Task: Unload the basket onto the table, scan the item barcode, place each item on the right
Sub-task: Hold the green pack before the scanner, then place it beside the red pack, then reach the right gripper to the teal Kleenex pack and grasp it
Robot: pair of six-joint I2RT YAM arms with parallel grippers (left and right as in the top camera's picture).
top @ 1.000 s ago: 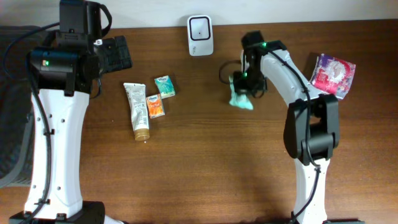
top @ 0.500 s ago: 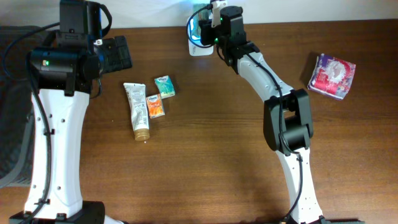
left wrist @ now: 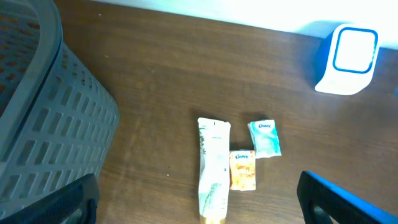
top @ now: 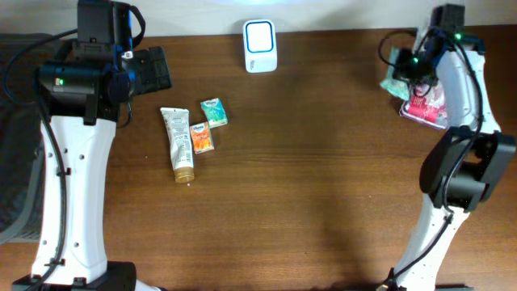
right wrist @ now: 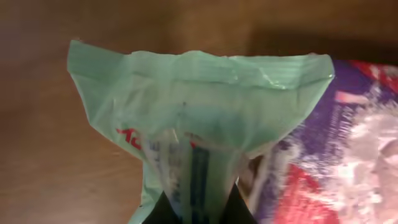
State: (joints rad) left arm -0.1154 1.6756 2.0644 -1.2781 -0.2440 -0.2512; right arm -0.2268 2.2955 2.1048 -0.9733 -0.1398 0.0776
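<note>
My right gripper [top: 414,66] is shut on a pale green plastic packet [top: 395,74], holding it at the table's far right back. In the right wrist view the green packet [right wrist: 199,112] fills the frame, pinched at its lower end between the dark fingers of the right gripper [right wrist: 200,208]. It hangs partly over a red and purple packet [right wrist: 339,155]. The white scanner [top: 260,46] with its blue-lit face stands at the back centre, well left of that packet. My left gripper [top: 153,69] stands open high over the left side, with nothing between its fingers.
A white tube [top: 179,144], an orange packet [top: 201,138] and a teal packet [top: 214,111] lie left of centre. The red and purple packet [top: 428,103] lies at the right back. A grey slatted basket [left wrist: 43,118] sits on the table's left end.
My right arm carried the green packet up to the scanner's face, then swung it far right over the red and purple packet. The left arm has not moved.
</note>
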